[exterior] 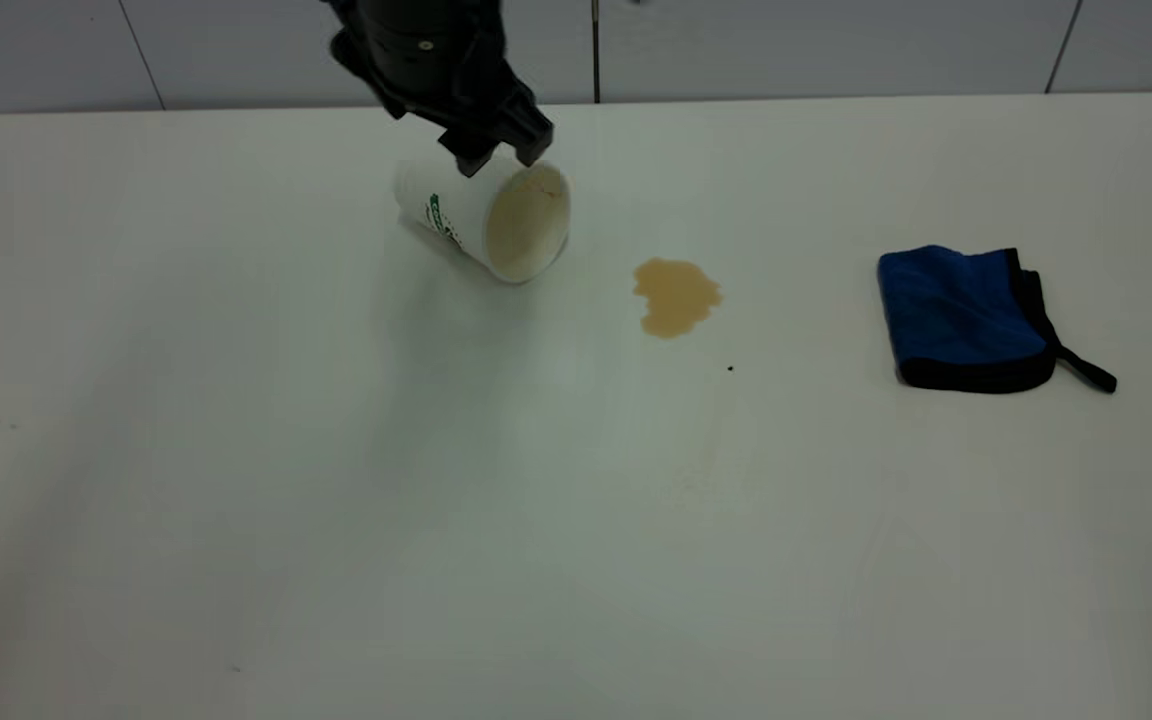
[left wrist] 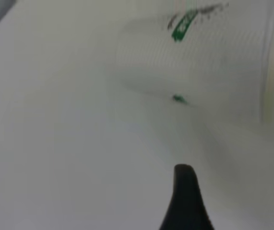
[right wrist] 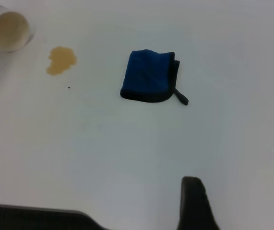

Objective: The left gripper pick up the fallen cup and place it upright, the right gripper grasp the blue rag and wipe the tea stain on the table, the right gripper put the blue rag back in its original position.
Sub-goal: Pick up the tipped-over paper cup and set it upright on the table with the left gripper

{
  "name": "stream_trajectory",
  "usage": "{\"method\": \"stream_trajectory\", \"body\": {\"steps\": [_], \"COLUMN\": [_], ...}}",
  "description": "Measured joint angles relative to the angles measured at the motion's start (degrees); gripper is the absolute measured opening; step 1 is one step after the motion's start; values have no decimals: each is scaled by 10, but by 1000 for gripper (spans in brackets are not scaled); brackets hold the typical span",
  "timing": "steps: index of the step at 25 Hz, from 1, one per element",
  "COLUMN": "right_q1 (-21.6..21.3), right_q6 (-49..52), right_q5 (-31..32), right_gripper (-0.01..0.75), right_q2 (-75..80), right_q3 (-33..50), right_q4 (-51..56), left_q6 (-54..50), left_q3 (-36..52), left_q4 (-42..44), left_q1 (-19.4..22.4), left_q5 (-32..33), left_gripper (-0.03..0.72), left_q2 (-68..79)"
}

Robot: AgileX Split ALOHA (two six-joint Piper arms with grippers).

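The cup (exterior: 484, 222) lies on its side on the table (exterior: 236, 500), its stained mouth toward the tea stain (exterior: 676, 296). My left gripper (exterior: 498, 158) hangs just above the cup's upper side, jaws open, nothing held. In the left wrist view the cup (left wrist: 199, 62) fills the far part, beyond one black finger (left wrist: 184, 196). The blue rag (exterior: 966, 318) lies flat to the right of the stain. My right gripper is out of the exterior view. Its wrist view shows one finger (right wrist: 193, 203) high over the table, the rag (right wrist: 148, 76), the stain (right wrist: 61, 60) and the cup (right wrist: 9, 29) far off.
A tiny dark speck (exterior: 730, 368) lies near the stain. The table's back edge meets a grey panelled wall (exterior: 836, 45). A dark bar (right wrist: 31, 218) shows at the right wrist view's lower edge.
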Motion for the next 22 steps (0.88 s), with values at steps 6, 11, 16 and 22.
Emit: {"method": "stream_trajectory", "body": {"steps": [6,11,16,22], "right_q1": [0,0,0,0], "right_q6": [0,0,0,0], "right_q5": [0,0,0,0], "right_gripper": [509,509,509,509], "right_q2": [0,0,0,0], "right_q3": [0,0,0,0], "right_q4": [0,0,0,0], "left_q6": [-59,-172,-240,-245], "left_q3": [-66,-75,-78,-78], "left_q4": [69,171,244,258], "left_q1": [-25,-28,-28,-28], "left_q5": [6,11,6,-6], "left_gripper": [589,585,555,533], "left_q2": [80,103,117,140]}}
